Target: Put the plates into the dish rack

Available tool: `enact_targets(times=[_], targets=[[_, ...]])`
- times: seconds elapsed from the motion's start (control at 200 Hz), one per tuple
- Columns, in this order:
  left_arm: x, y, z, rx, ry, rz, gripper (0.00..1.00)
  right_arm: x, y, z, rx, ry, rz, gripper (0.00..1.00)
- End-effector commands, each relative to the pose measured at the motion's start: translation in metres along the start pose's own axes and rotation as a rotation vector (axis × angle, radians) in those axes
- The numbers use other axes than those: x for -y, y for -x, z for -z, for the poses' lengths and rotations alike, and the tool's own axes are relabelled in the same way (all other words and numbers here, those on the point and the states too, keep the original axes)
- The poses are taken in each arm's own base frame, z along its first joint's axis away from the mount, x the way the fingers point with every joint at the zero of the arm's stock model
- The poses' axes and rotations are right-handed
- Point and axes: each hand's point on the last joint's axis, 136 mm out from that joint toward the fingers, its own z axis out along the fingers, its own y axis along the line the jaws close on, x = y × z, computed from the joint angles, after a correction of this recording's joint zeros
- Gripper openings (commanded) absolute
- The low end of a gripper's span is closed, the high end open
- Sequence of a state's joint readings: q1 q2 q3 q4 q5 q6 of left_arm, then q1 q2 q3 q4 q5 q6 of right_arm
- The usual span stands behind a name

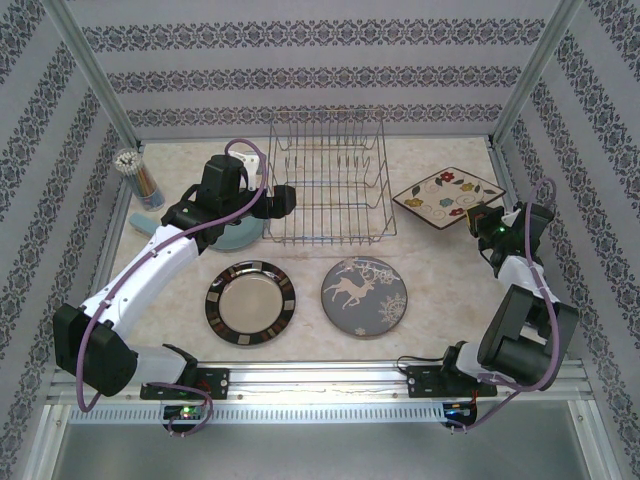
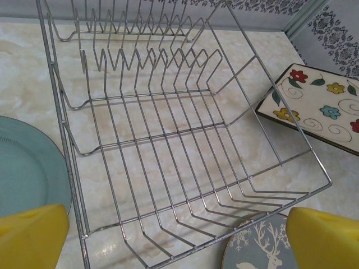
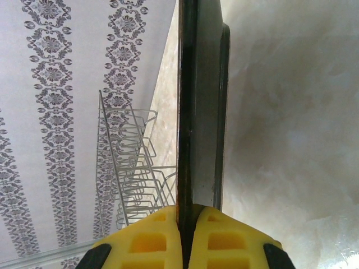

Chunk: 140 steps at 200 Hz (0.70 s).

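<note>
The dish rack stands empty, open from above — nothing blocks the way down between its tines. The left arm and light-blue plate crowd its left side, the square floral plate its right; in front, a bare strip of table separates it from the brown-rimmed plate and reindeer plate.

Four plates are showing: one light-blue plate, one brown-rimmed plate, one reindeer plate, one square floral plate. One wire dish rack and one cup of coloured sticks are standing on the counter.
</note>
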<state>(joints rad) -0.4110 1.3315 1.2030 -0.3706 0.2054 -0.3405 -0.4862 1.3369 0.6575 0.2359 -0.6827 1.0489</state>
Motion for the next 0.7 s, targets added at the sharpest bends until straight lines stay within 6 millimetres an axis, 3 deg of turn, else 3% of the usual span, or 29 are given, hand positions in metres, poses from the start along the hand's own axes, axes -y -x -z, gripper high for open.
enact_targets(times=[0.0,0.275,0.46,0.694], targets=[[0.003,0.008,0.007,0.017,0.002,-0.008,1.0,-0.099,0.01,0.023,0.034,0.266,0.228,0.0],[0.021,0.013,0.002,0.025,-0.075,0.095,1.0,-0.11,0.01,0.029,0.041,0.283,0.24,0.0],[0.057,0.01,-0.007,0.002,-0.095,0.081,1.0,-0.117,0.012,0.032,0.047,0.295,0.248,0.0],[0.105,0.021,-0.02,0.023,-0.27,0.325,1.0,-0.126,0.015,0.035,0.053,0.31,0.249,0.0]])
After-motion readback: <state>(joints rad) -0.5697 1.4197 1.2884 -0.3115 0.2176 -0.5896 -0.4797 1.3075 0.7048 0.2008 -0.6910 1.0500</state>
